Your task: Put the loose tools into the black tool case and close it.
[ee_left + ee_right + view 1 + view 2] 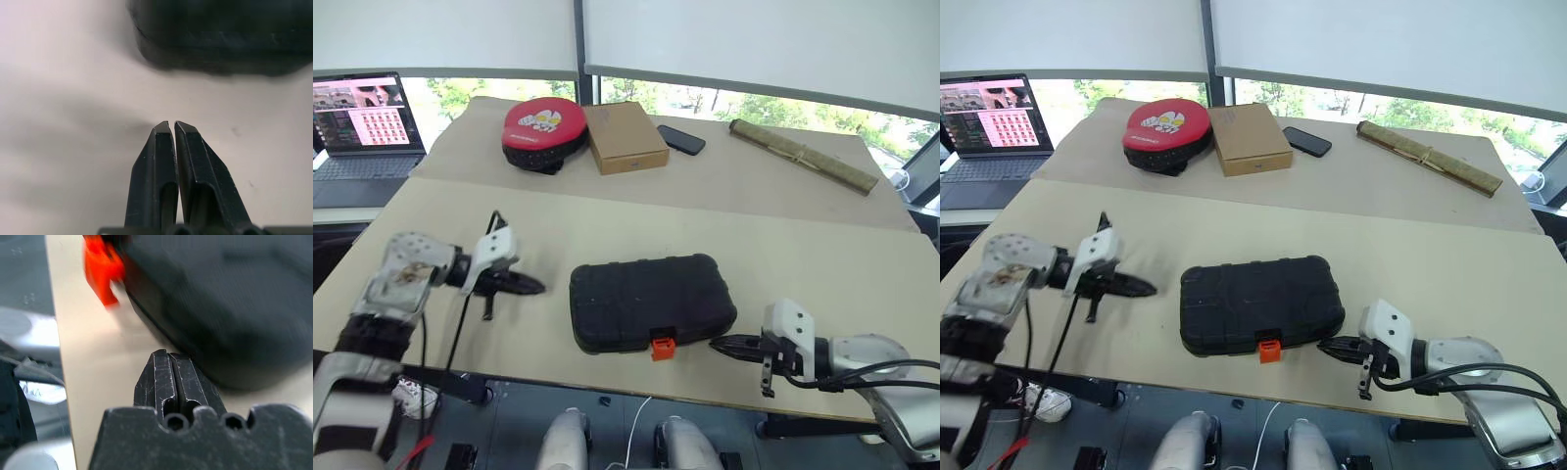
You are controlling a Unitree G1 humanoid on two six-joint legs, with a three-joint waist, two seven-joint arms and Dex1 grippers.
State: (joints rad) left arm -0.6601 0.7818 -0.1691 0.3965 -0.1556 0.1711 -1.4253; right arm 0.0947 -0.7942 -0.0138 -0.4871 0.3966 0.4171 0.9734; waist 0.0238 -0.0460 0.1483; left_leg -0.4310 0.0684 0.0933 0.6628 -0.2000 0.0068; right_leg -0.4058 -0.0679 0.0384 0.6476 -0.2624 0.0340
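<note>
The black tool case [651, 301] lies closed on the tan table near the front edge, its orange latch [662, 347] facing me. No loose tools are in view. My left gripper [534, 286] is shut and empty, a short way left of the case and pointing at its left end [195, 39]. My right gripper [717, 344] is also shut and empty, low at the case's front right corner, close to the latch [100, 267]; I cannot tell whether it touches the case.
At the back stand a red and black round pad [544, 127], a brown cardboard box [625, 136], a black phone [680, 139] and a rolled mat [803, 154]. An open laptop [362, 122] sits on a side table at far left. The table's front edge [607, 377] is close.
</note>
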